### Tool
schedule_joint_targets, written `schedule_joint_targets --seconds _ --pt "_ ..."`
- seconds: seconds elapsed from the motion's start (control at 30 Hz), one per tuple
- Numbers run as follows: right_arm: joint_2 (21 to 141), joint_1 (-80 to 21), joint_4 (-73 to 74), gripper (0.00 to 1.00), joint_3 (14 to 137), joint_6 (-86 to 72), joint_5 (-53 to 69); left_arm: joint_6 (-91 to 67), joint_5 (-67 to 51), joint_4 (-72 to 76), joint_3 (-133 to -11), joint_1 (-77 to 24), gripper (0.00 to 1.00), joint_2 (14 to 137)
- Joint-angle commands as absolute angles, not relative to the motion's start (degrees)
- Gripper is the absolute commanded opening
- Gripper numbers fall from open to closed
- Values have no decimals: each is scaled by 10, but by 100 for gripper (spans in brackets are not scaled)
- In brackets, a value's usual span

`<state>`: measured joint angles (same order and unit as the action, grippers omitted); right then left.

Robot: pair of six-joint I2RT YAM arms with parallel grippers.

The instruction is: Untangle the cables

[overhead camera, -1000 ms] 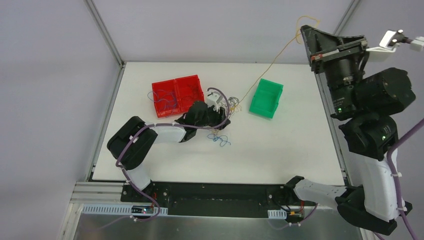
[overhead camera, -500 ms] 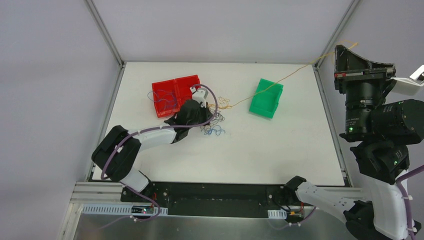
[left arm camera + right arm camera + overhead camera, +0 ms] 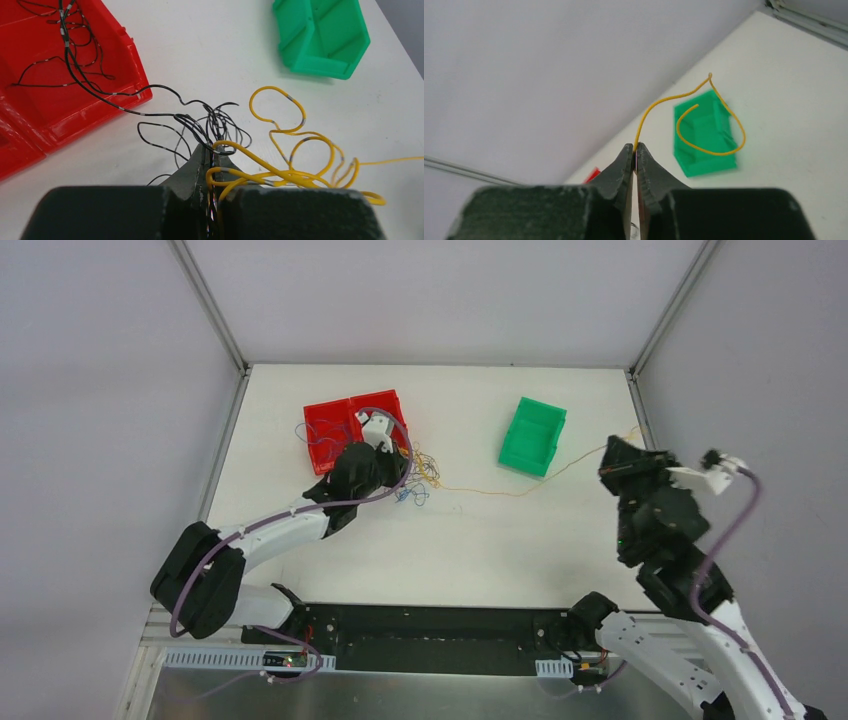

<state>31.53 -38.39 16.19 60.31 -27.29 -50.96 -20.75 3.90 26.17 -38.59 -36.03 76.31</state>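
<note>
The cables are a small tangle (image 3: 418,478) of thin black, blue and yellow wires just right of the red bin (image 3: 330,430). My left gripper (image 3: 396,468) sits over the tangle. In the left wrist view it (image 3: 215,151) is shut on a bunch of black wires (image 3: 200,125) and yellow wires (image 3: 295,172); black strands trail into the red bin (image 3: 45,105). One yellow-orange wire (image 3: 500,490) runs slack from the tangle to my right gripper (image 3: 612,452). The right gripper (image 3: 635,150) is shut on that wire (image 3: 664,102), whose free end loops in front of the green bin (image 3: 706,147).
The green bin (image 3: 533,435) stands at the back right, also in the left wrist view (image 3: 320,40). The red bin holds several dark wires. Metal frame posts stand at the table's back corners, and the right table edge is close to my right gripper.
My right gripper has come down from high at the back right to a lower place well above the right table edge, drawing the yellow-orange wire out. My left gripper has pulled the tangle left toward the red bin.
</note>
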Motion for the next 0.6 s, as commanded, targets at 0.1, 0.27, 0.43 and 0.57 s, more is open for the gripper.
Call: schedule_joint_targets --seconds 0.1,0.27,0.43,0.57 --pt "324 -385 188 30 383 -320 -538 -156 -12 279 -393 -375 0 742" --pt "380 -383 150 60 332 -293 -393 -105 -5 268 -413 -411 0 754" --pt "448 -385 30 66 307 -196 -125 -48 13 251 -426 -450 0 743" --pt "479 -393 -88 66 268 -169 -23 -40 19 239 -425 -458 0 728"
